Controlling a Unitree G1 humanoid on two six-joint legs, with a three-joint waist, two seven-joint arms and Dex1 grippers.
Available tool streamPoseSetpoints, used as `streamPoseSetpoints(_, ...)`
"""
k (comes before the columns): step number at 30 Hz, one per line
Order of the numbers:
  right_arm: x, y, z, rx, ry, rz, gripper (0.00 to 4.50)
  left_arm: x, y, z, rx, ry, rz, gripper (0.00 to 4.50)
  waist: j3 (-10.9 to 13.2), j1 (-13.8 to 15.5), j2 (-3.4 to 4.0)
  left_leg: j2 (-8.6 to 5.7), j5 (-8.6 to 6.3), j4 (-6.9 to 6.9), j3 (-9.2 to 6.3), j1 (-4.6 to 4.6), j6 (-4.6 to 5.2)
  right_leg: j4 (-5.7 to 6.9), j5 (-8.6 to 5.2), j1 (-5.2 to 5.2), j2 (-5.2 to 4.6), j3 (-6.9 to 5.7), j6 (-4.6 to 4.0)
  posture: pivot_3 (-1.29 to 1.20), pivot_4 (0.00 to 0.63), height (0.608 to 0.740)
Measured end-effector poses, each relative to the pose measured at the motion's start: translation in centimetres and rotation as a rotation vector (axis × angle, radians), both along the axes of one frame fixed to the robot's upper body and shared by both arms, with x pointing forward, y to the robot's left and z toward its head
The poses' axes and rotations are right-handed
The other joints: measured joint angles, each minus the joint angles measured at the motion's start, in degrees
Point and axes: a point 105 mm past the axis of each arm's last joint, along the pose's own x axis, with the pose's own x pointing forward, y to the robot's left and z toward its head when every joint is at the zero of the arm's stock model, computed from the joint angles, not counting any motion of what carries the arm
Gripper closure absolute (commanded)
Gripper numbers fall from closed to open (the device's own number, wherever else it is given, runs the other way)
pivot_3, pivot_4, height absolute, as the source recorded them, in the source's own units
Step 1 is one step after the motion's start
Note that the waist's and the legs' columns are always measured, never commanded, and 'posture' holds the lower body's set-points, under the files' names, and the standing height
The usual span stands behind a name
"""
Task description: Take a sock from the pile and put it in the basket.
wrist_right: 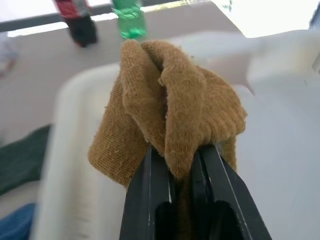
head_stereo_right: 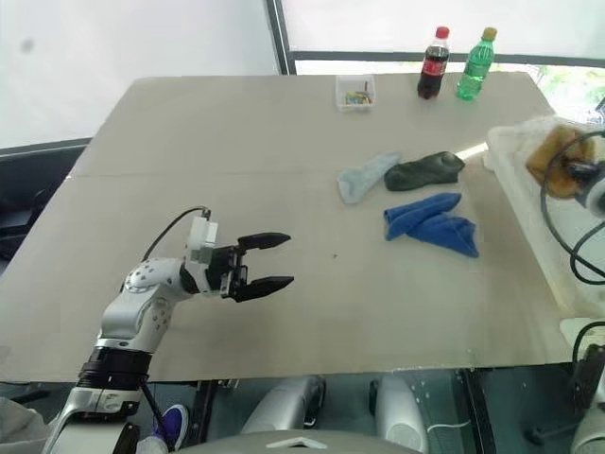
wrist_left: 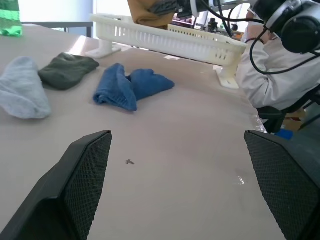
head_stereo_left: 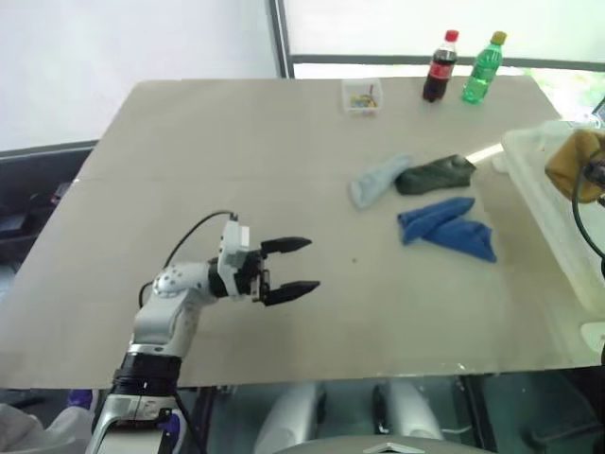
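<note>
— Beige table [head_stereo_left: 236,189] runs across the frame; where are the socks?
— Right of centre: the pile [head_stereo_left: 425,203], pale grey, dark green and blue socks lying close together.
— And the basket [head_stereo_left: 548,203]?
— At the right edge, off-white.
— Right gripper [wrist_right: 182,155]?
— Clamped on a mustard sock [wrist_right: 170,120], held over the basket.
— Left gripper [head_stereo_left: 295,265]?
— Lower left, fingers spread wide, holding nothing.
— Background?
— Two bottles [head_stereo_left: 463,68] and a small clear box [head_stereo_left: 362,96] at the top.

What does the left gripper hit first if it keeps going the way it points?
Probably the blue socks. The open left gripper points level across the bare table toward them, with the basket behind. It sits above the tabletop, so it might pass just over the socks; depth is unclear.
</note>
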Motion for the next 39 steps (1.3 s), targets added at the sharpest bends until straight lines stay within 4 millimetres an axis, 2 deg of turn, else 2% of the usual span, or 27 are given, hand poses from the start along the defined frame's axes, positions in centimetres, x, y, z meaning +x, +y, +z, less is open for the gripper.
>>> streamPoseSetpoints(2, 0.8, -1.4, -1.8, 0.041, 0.048, -0.053, 4.48, 0.0, -0.3, -0.4, 0.015, 0.006, 0.002, 0.00, 0.0, -0.2, 0.06, 0.01, 0.00, 0.00, 0.17, 0.04, 0.01, 0.10, 0.00, -0.07, 0.02, 0.16, 0.00, 0.00, 0.150, 0.740)
streamPoseSetpoints(4, 1.0, -2.5, -2.4, 0.043, 0.064, -0.080, 4.48, 0.0, -0.2, -0.8, 0.018, 0.020, 0.022, 0.00, 0.1, -0.2, 0.11, 0.02, -0.01, 0.01, 0.26, -0.02, 0.03, 0.17, 0.00, -0.19, 0.04, 0.27, 0.00, 0.00, 0.150, 0.740)
streamPoseSetpoints(5, 0.9, -2.7, -2.4, 0.039, 0.065, -0.082, 3.84, 0.0, -0.2, -0.8, 0.017, 0.021, 0.026, 0.00, 0.1, -0.2, 0.11, 0.02, -0.02, 0.02, 0.28, -0.04, 0.04, 0.18, 0.00, -0.21, 0.05, 0.27, 0.01, 0.00, 0.150, 0.740)
streamPoseSetpoints(7, 0.8, -3.3, -2.5, -0.009, 0.087, -0.082, 3.42, -0.1, -0.3, -0.8, 0.016, 0.017, 0.036, 0.00, 0.1, -0.1, 0.11, 0.02, -0.03, 0.06, 0.30, -0.06, 0.06, 0.19, 0.00, -0.22, 0.05, 0.29, 0.01, 0.00, 0.150, 0.740)
streamPoseSetpoints(8, 0.7, -3.5, -2.6, -0.022, 0.095, -0.082, 2.84, -0.3, -0.3, -0.8, 0.016, 0.018, 0.039, 0.00, 0.1, 0.0, 0.11, 0.02, -0.04, 0.07, 0.32, -0.06, 0.08, 0.19, 0.00, -0.22, 0.04, 0.31, 0.01, 0.00, 0.150, 0.740)
streamPoseSetpoints(13, 0.3, -3.8, -2.6, -0.038, 0.127, -0.049, 0.76, -0.4, -0.1, -1.1, 0.011, 0.033, 0.066, 0.00, 0.1, 0.1, 0.11, 0.03, -0.05, 0.10, 0.32, -0.05, 0.08, 0.24, 0.01, -0.22, 0.04, 0.33, 0.02, 0.00, 0.150, 0.740)
streamPoseSetpoints(18, -0.4, -3.7, -2.1, 0.082, 0.081, -0.026, 0.76, -0.5, -0.3, -0.8, 0.005, 0.021, 0.072, 0.00, 0.1, 0.1, 0.11, 0.03, -0.05, 0.10, 0.37, -0.06, 0.08, 0.32, 0.01, -0.27, 0.05, 0.38, 0.02, 0.00, 0.150, 0.740)
streamPoseSetpoints(23, -2.5, -3.8, -0.3, 0.117, -0.025, 0.020, 0.76, -0.2, -0.1, -0.4, 0.004, 0.009, 0.087, 0.00, 0.1, 0.5, 0.14, 0.02, -0.06, 0.13, 0.34, -0.20, 0.11, 0.34, 0.01, -0.35, 0.02, 0.36, 0.02, 0.00, 0.150, 0.740)
streamPoseSetpoints(27, -5.0, -2.9, 1.6, 0.052, -0.146, 0.057, 0.76, 0.9, -0.2, 1.1, -0.051, -0.027, 0.105, 0.00, 0.1, 0.6, 0.15, 0.03, -0.16, 0.21, 0.30, -0.20, 0.28, 0.43, 0.01, -0.37, 0.03, 0.34, 0.03, 0.00, 0.150, 0.740)
streamPoseSetpoints(30, -7.3, 0.3, 2.6, -0.151, -0.180, 0.179, 0.76, 1.1, -0.7, 3.4, -0.115, -0.082, 0.058, 0.00, 0.0, 0.4, 0.17, 0.06, -0.19, 0.22, 0.30, -0.16, 0.33, 0.46, 0.01, -0.36, 0.07, 0.35, 0.04, 0.00, 0.150, 0.740)
streamPoseSetpoints(34, -9.9, 6.5, 1.4, -0.254, -0.185, 0.407, 0.76, 1.3, -0.7, 5.7, -0.176, -0.119, 0.027, 0.00, 0.0, 0.0, 0.18, 0.11, -0.20, 0.25, 0.37, -0.08, 0.35, 0.49, 0.03, -0.34, 0.12, 0.42, 0.08, 0.00, 0.150, 0.740)
streamPoseSetpoints(39, -11.1, 11.3, 0.7, -0.301, -0.220, 0.548, 0.76, 1.3, -0.9, 5.9, -0.187, -0.099, 0.015, 0.00, 0.0, 0.3, 0.17, 0.10, -0.20, 0.27, 0.37, -0.02, 0.34, 0.47, 0.08, -0.28, 0.11, 0.42, 0.17, 0.00, 0.150, 0.740)
